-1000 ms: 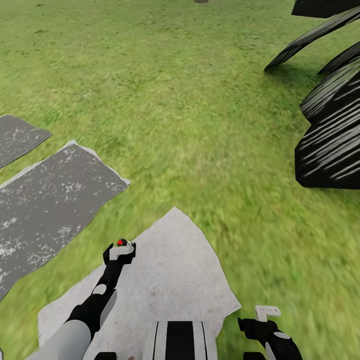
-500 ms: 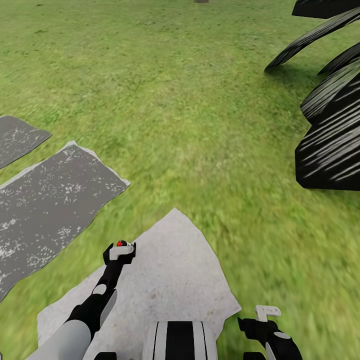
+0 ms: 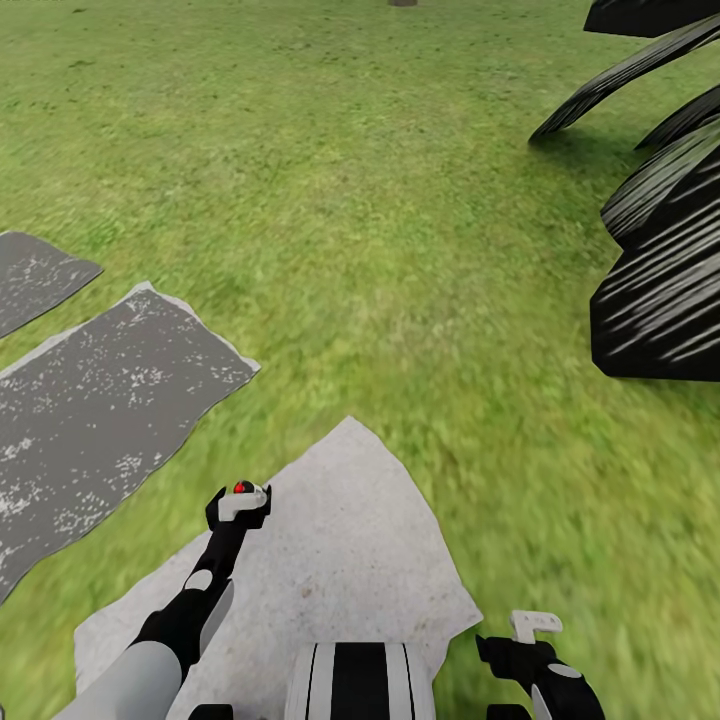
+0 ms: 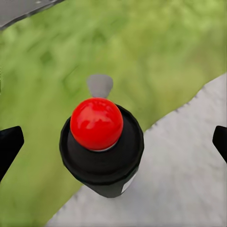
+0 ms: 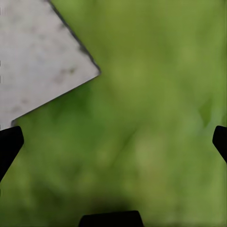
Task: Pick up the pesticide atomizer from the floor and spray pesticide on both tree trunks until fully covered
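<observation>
Left wrist view: pesticide atomizer [image 4: 101, 151] sits between left claw [image 4: 113, 139] fingertips.

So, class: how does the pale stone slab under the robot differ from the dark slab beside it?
The pale slab is light grey and fairly smooth; the dark slab is charcoal with white speckles. The pale slab narrows to a point; the dark slab is a long, roughly rectangular strip. Both lie flat in the grass.

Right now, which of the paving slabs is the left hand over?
The pale slab nearest the robot: the left hand is over its edge, while the two darker speckled slabs lie farther left.
</observation>
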